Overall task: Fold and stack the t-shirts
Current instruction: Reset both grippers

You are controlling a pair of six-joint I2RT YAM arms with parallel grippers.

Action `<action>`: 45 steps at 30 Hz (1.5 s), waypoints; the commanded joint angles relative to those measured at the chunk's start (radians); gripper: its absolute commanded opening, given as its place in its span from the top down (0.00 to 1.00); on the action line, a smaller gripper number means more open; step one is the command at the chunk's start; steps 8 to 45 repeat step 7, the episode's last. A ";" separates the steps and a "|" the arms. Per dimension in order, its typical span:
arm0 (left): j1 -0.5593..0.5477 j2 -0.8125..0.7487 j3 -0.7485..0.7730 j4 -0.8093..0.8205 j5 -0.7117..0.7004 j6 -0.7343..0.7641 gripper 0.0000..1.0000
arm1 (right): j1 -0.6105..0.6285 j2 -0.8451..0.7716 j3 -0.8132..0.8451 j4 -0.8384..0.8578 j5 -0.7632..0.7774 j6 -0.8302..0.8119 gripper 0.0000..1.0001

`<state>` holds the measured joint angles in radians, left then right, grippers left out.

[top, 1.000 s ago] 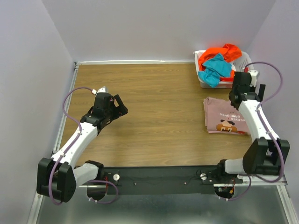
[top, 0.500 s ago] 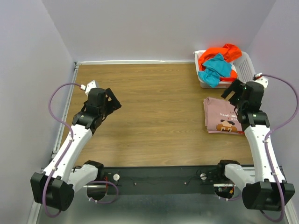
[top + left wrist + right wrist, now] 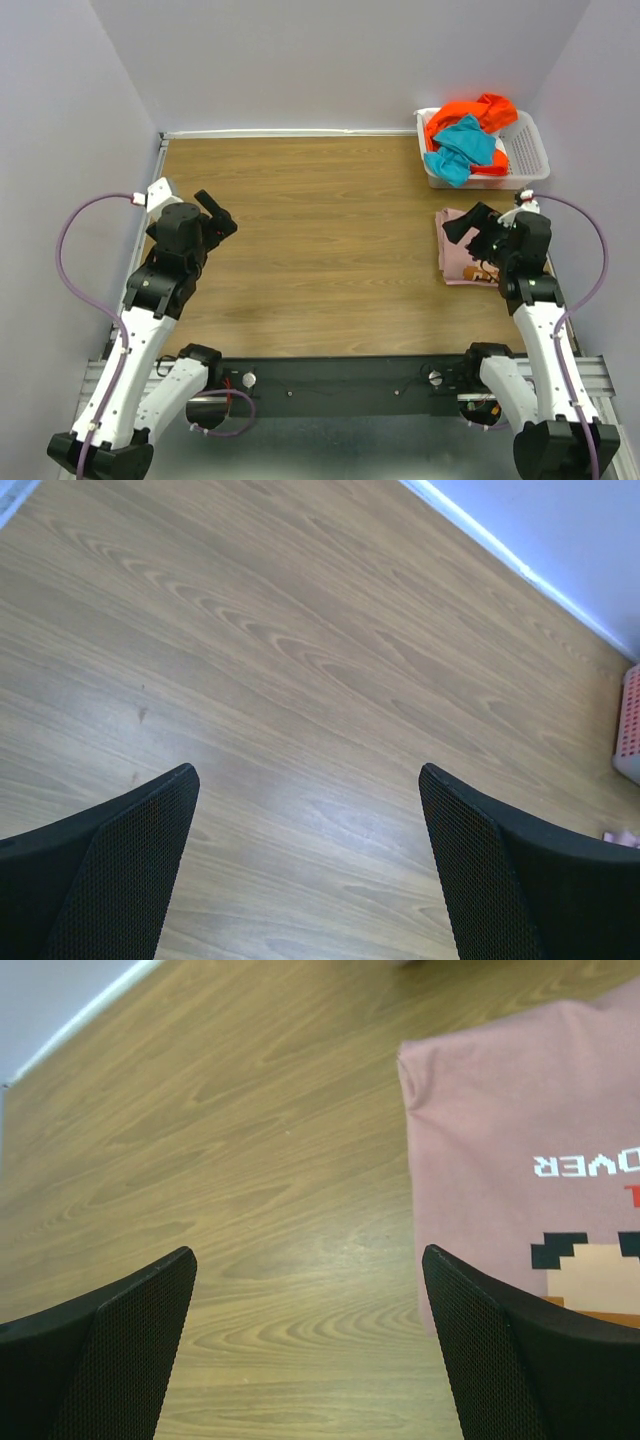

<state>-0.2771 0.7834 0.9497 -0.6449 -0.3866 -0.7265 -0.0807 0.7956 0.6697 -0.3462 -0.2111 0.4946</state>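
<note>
Left pincer and right pincer both wide, empty — folded pink t-shirt cut off by the frame edge.

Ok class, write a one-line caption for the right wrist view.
Right jaws open above the table, a folded pink shirt beside them.

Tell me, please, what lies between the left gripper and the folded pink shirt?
Only bare wooden table lies between the left gripper and the pink shirt; the top external view shows the whole stretch.
</note>
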 commanded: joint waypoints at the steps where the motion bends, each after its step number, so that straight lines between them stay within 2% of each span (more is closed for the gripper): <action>1: -0.002 -0.052 -0.012 -0.029 -0.069 0.001 0.01 | -0.005 -0.056 -0.027 0.059 -0.030 0.013 0.00; 45: -0.004 -0.081 -0.023 -0.035 -0.092 -0.005 0.01 | -0.005 -0.062 -0.035 0.078 -0.016 0.016 0.00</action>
